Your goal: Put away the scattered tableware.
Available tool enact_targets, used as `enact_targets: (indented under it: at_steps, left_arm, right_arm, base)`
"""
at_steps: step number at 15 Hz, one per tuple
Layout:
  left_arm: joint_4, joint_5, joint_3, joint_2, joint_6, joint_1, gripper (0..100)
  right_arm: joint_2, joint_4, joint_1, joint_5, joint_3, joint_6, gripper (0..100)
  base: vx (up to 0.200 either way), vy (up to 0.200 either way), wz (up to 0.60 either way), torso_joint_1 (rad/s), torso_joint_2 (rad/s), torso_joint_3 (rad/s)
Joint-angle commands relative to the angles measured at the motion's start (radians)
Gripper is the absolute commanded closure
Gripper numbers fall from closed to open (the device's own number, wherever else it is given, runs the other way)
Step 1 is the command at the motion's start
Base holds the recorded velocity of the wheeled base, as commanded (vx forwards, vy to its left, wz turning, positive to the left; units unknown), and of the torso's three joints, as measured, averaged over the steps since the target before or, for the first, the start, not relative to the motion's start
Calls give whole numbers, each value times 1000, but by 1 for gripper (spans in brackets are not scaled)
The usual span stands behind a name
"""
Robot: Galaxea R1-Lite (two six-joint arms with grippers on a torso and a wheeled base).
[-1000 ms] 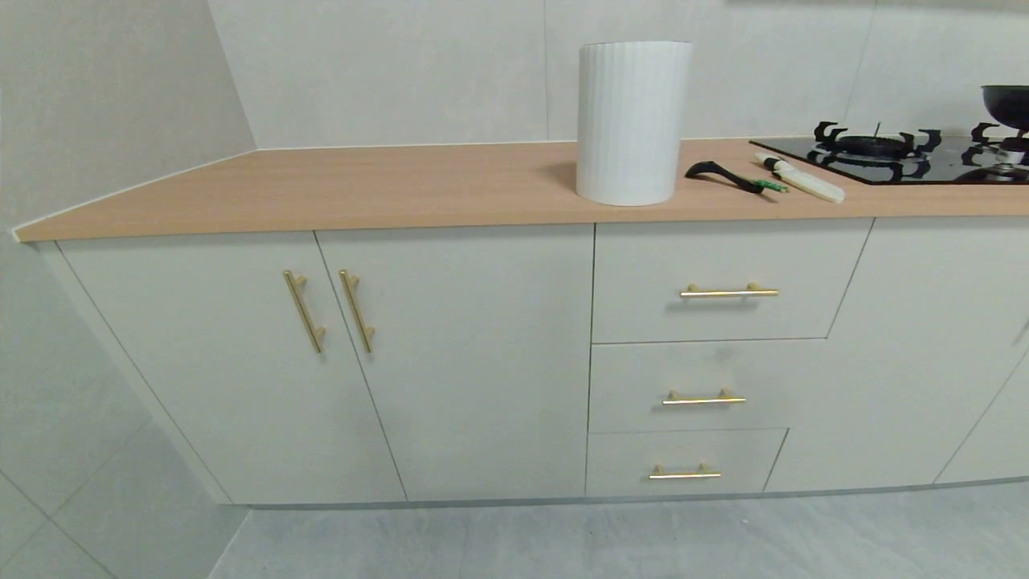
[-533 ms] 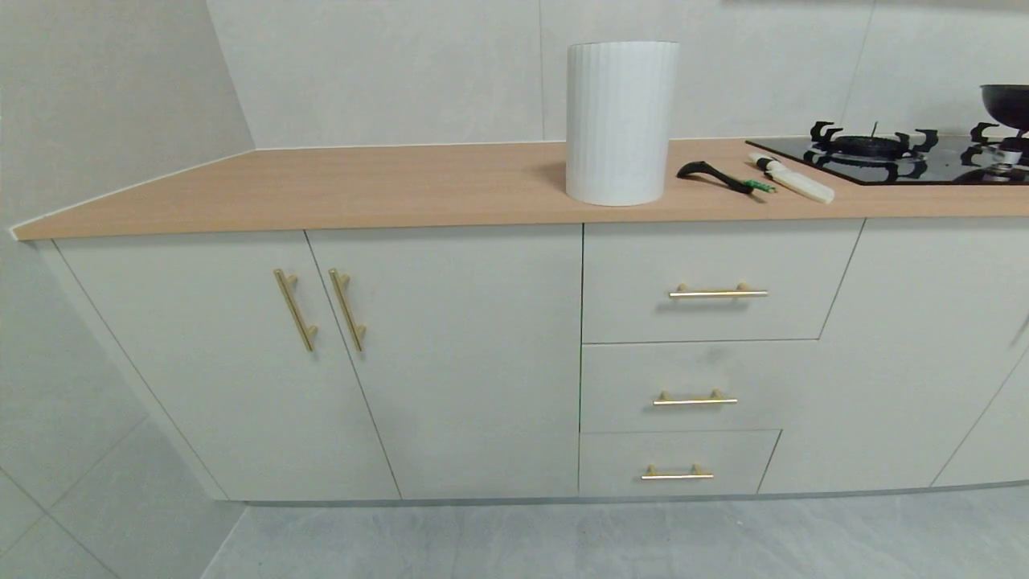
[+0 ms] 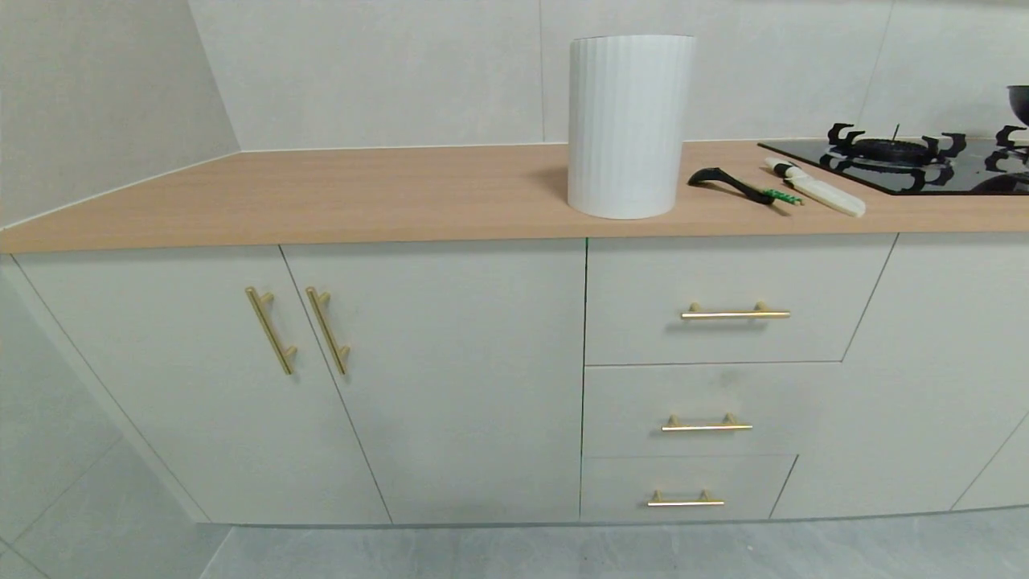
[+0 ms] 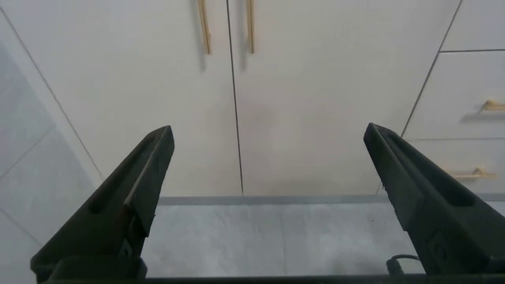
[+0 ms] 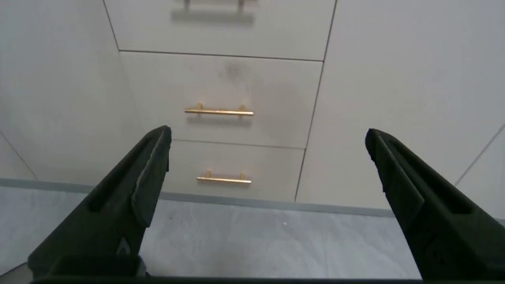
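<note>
On the wooden countertop [image 3: 362, 193] a tall white ribbed container [image 3: 627, 125] stands near the front edge. Just right of it lie a black-handled utensil with a green tip [image 3: 735, 186] and a white-sheathed knife [image 3: 816, 187]. My left gripper [image 4: 268, 146] is open and empty, held low in front of the double cabinet doors [image 4: 237, 95]. My right gripper [image 5: 268, 146] is open and empty too, low before the stacked drawers [image 5: 221, 95].
A black gas hob [image 3: 908, 157] with pan supports fills the counter's right end, a dark pan [image 3: 1019, 100] at its far edge. Below are two doors with gold handles [image 3: 297, 330] and three drawers with gold handles [image 3: 735, 314]. Grey floor tiles [image 3: 563, 555] lie below.
The whole head view has shifted: the counter and cabinets appear larger and slightly lower, so the camera has moved closer. The objects on the counter keep their places.
</note>
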Motion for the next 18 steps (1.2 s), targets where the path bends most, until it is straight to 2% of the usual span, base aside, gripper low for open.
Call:
enact_targets:
  at_steps: [1,10,11,13,16,18]
  left_arm:
    - [0,0,0,0,-2,0,0]
    - [0,0,0,0,-2,0,0]
    - [0,0,0,0,-2,0,0]
    - [0,0,0,0,-2,0,0]
    - [0,0,0,0,-2,0,0]
    - [0,0,0,0,-2,0,0]
  right_arm:
    - [1,0,0,4,0,-4,0]
    - [1,-2,0,8,-4,-37,0]
    - [1,-9,1,13,-46,-31,0]
    - [61,5,8,73,-135,-4,0]
    - [234,11,14,232,-123,1,0]
    - [342,9,14,277,-138,1,0]
  base:
    - [0,0,0,0,0,0]
    - [0,0,0,0,0,0]
    - [0,0,0,0,0,0]
    - [0,0,0,0,0,0]
    - [0,0,0,0,0,0]
    - [0,0,0,0,0,0]
